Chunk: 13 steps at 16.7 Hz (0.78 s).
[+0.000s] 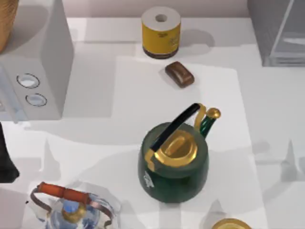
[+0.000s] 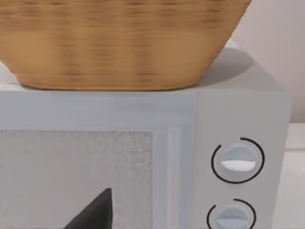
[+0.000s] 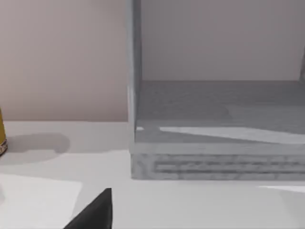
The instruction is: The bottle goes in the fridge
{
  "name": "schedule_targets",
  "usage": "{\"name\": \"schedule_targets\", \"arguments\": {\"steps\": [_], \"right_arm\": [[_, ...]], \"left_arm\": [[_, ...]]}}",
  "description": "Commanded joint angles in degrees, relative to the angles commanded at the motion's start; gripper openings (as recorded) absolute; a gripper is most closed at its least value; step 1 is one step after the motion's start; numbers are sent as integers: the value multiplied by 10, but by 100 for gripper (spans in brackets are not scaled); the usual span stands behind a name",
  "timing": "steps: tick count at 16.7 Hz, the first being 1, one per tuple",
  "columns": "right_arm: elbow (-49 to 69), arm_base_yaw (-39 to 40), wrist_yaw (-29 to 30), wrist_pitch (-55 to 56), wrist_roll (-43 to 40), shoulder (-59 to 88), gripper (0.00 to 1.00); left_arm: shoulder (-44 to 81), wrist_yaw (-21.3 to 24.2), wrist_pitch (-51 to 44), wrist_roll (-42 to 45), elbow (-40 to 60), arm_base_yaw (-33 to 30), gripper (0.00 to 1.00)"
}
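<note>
tabletop carrying squat yellow white-topped cylindrical bottle, upright near far edge, well apart from grey open-fronted fridge at right. dark green kettle with gold lid mid-tabletop. left end effector facing white microwave, right end effector facing fridge; open or closed, cannot tell for either.

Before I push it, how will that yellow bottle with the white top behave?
The yellow bottle looks squat and wide, standing upright on a flat base, so it probably slides rather than tips. Its smooth round wall may slip in a two-finger grip. Laid on its side, it would likely roll.
</note>
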Motion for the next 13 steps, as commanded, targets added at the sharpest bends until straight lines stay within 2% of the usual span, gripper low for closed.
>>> {"name": "schedule_targets", "arguments": {"steps": [3,6,9,13], "right_arm": [[3,-5,-5,-3,-6,6,100],[29,-42,-47,-29,-60,58,100],[74,-103,-123,-73,-169,165,100],[148,-201,-259,-150,-391,379,100]], "left_arm": [[0,0,0,0,0,0,100],[0,0,0,0,0,0,100],[0,0,0,0,0,0,100],[0,0,0,0,0,0,100]]}}
